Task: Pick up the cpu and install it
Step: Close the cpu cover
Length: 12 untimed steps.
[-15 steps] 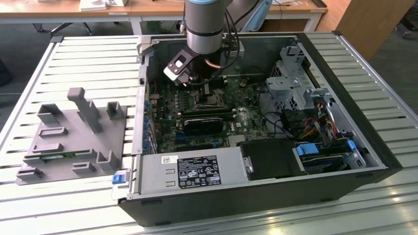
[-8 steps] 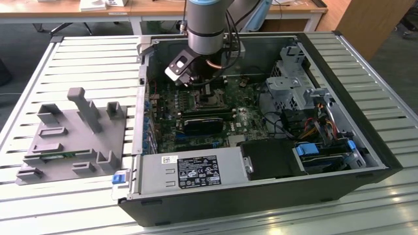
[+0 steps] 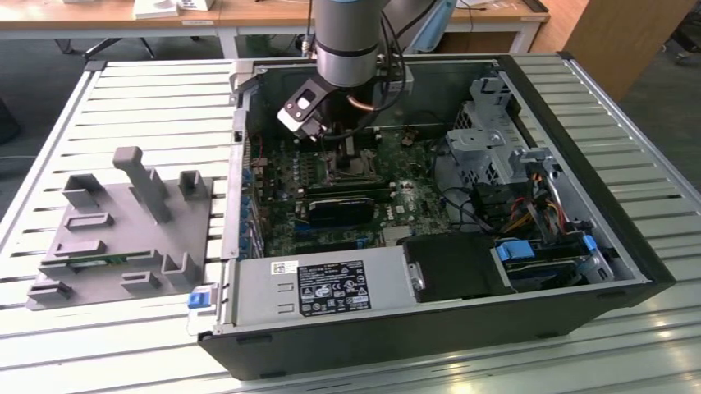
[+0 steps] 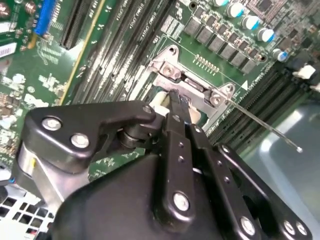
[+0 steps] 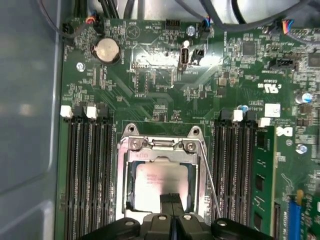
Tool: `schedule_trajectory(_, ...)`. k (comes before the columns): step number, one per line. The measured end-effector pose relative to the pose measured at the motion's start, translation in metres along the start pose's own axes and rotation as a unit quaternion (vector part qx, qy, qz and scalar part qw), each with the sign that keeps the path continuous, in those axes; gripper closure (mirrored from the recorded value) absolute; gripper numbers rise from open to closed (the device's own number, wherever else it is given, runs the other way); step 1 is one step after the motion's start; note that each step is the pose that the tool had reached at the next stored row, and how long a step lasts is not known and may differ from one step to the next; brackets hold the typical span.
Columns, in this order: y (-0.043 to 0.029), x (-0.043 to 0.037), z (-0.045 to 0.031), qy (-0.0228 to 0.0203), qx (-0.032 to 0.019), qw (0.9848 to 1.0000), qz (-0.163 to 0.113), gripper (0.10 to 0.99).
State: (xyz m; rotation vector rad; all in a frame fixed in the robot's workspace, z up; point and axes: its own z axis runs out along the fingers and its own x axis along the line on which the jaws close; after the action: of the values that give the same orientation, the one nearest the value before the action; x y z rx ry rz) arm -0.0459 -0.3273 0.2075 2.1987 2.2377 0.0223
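The cpu, a flat square with a shiny silver top, lies flat inside the metal-framed socket on the green motherboard. My gripper is shut, its two black fingers pressed together with no gap, and the tips sit over the cpu's near edge. In the second wrist view the closed gripper points down into the socket frame. In the exterior view the arm reaches into the open computer case, with the gripper just above the socket.
The socket's thin retention lever stands loose beside the frame. Memory slots flank the socket, one holding a green stick. Case walls, drive cages and cables surround the board. A grey fixture sits on the slatted table at the exterior view's left.
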Motion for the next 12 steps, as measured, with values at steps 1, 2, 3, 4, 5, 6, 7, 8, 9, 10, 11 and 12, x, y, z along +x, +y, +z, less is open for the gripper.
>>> schedule_trajectory(1, 0.0, 0.0, -0.0008, 0.0, 0.0, 1.0, 0.0, 0.98)
schedule_trajectory(2, 0.0001, 0.0001, -0.0007, 0.0001, -0.0001, 1.0, 0.0, 0.98)
schedule_trajectory(3, 0.0008, 0.0, -0.0007, 0.0001, 0.0, 1.0, 0.0, 0.98)
schedule_trajectory(4, 0.0021, 0.0, -0.0008, 0.0, 0.0, 1.0, 0.0, 0.98)
schedule_trajectory(5, 0.0031, -0.0001, -0.0007, 0.0, 0.0, 1.0, 0.0, 0.98)
schedule_trajectory(6, 0.0041, -0.0001, -0.0007, 0.0001, 0.0, 1.0, 0.0, 0.98)
schedule_trajectory(7, 0.0051, -0.0001, -0.0007, 0.0, 0.0, 1.0, 0.0, 0.98)
schedule_trajectory(8, 0.0062, -0.0001, -0.0007, 0.0, 0.0, 1.0, 0.0, 0.98)
schedule_trajectory(9, 0.0074, -0.0001, -0.0007, 0.0, 0.0, 1.0, 0.0, 0.98)
schedule_trajectory(10, 0.0089, -0.0001, -0.0007, 0.0, 0.0, 1.0, 0.0, 0.98)
schedule_trajectory(11, 0.0105, -0.0001, -0.0006, 0.0001, 0.0, 1.0, 0.0, 0.98)
schedule_trajectory(12, 0.0126, -0.0001, -0.0005, 0.0, 0.0, 1.0, 0.0, 0.98)
